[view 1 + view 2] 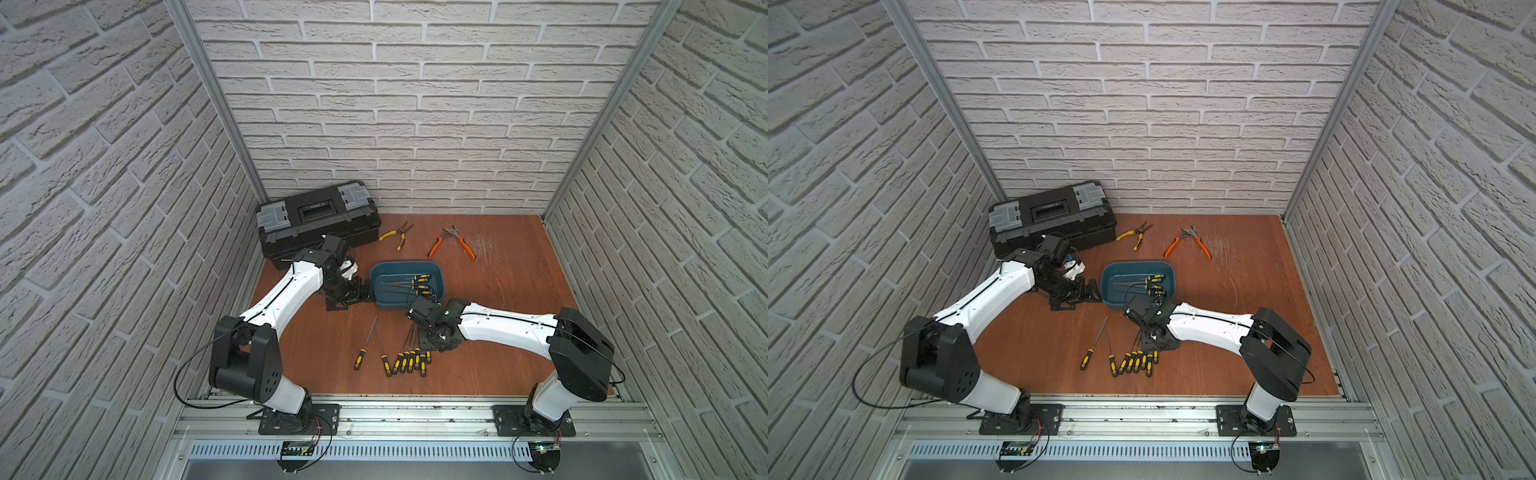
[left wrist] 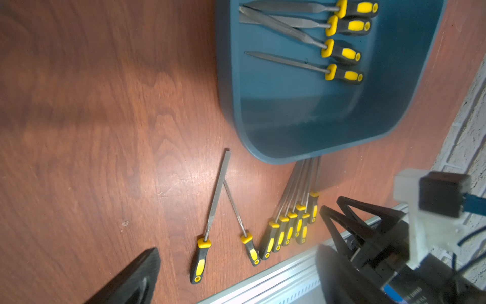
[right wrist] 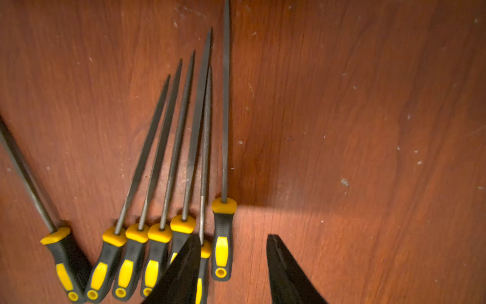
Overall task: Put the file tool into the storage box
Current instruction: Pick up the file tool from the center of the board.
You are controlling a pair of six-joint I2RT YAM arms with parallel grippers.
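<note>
The teal storage box [image 1: 405, 263] [image 1: 1138, 263] [image 2: 289, 110] sits mid-table with several yellow-and-black file tools [image 1: 419, 283] [image 2: 342, 52] inside. More files lie on the brown table nearer the front: a fanned row [image 1: 409, 360] [image 3: 157, 237] and a flat file [image 1: 365, 341] apart to the left. My right gripper [image 3: 232, 244] [image 1: 428, 347] hovers low over the row's right end. It is open, its fingers either side of the end file's handle [image 3: 222, 238] with a gap. My left gripper [image 1: 365, 291] [image 2: 238, 252] stands wide open beside the box's left end, holding nothing.
A black toolbox [image 1: 318, 220] with grey latches stands at the back left. Yellow-handled pliers [image 1: 397, 235] and orange-handled pliers [image 1: 453, 242] lie behind the box. Brick-pattern walls close three sides, and an aluminium rail [image 1: 415, 409] runs along the front.
</note>
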